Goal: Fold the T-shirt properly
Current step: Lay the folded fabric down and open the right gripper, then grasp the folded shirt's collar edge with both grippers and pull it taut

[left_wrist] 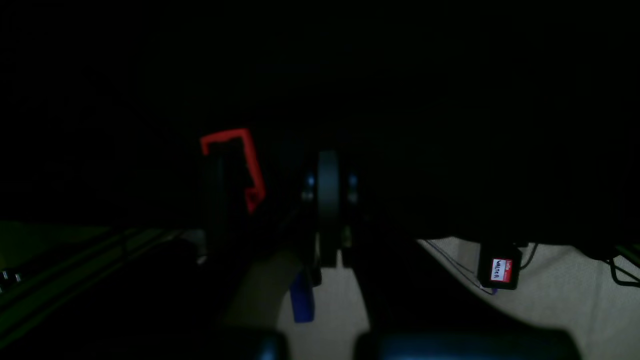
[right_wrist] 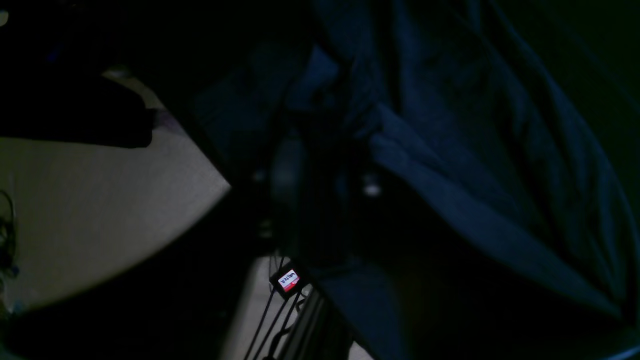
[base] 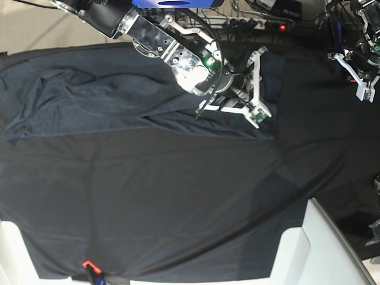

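The charcoal-grey T-shirt (base: 119, 98) lies rumpled and creased across the far side of the black-draped bench (base: 178, 202). The right claw (base: 258, 86) hovers over the shirt's edge, fingers spread apart, gripping nothing. The left claw (base: 362, 74) is closed, empty, well apart from the shirt.

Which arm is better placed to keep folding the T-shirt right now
Probably the right. The right gripper hangs over the T-shirt at its end, jaws apart. The left gripper, shut, sits by the table's far corner, away from the shirt.
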`<state>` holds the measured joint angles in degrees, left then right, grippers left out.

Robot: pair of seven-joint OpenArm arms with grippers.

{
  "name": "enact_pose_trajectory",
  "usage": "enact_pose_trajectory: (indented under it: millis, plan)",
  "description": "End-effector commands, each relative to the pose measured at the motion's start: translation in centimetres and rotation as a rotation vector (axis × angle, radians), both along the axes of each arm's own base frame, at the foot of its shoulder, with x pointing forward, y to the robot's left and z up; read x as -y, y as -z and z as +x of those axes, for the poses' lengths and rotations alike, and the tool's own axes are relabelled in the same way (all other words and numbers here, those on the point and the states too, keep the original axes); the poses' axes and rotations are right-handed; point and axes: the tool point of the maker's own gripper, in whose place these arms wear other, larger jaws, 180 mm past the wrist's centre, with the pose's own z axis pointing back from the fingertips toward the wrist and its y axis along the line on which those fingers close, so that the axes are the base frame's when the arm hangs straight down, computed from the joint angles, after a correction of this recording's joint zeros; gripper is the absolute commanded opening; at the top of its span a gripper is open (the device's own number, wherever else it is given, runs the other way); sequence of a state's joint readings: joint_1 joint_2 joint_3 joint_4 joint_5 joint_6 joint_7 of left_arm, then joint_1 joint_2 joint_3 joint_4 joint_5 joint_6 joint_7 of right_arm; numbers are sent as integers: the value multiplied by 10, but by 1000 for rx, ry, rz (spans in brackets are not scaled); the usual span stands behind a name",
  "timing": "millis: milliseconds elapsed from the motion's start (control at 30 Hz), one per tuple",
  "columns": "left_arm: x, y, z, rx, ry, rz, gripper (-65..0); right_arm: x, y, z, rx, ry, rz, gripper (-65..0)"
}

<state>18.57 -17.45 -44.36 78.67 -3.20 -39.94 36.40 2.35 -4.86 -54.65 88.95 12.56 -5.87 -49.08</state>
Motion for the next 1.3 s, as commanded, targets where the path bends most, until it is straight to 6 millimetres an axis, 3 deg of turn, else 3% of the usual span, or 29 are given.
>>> enact_pose_trajectory:
  millis: [0, 133, 233, 300, 333, 533, 567, 600, 767, 967, 1233, 1267]
  plan:
    - [-7, -10, 7, 30, 8, 21, -650, -9, -17, 10, 41, 4, 46, -381]
    - [-5, -11, 12, 36, 14, 17, -650, -10, -19, 10, 46, -1, 50, -137]
    - [10, -7, 24, 33, 62, 2, -650, -8, -35, 17, 79, 15, 85, -89]
    - [21, -5, 30, 37, 93, -13, -650, 13, -37, 25, 110, 41, 74, -89]
    - [27, -6, 34, 52, 101, -34, -591, 22, -35, 26, 110, 58, 72, -89]
    - [84, -13, 45, 188, 111, -337, -86, 105, 2, 30, 44, 252, -14, -89]
    - [95, -12, 45, 190, 123, -382, -20, 114, 7, 29, 43, 269, -22, -89]
    - [103, -11, 47, 190, 134, -419, 0, 124, 12, 26, 42, 283, -31, -87]
    - [121, 12, 56, 164, 106, -508, 0, 145, 29, 7, 30, 285, -67, -87]
    - [156, 33, 67, 129, 111, -597, 0, 144, 34, -6, 2, 281, -70, -87]
    - [210, 49, 55, 76, 161, -685, 0, 144, 36, -9, -8, 279, -75, -87]
    - [213, 49, 54, 76, 158, -693, -28, 144, 38, -13, -16, 279, -75, -87]
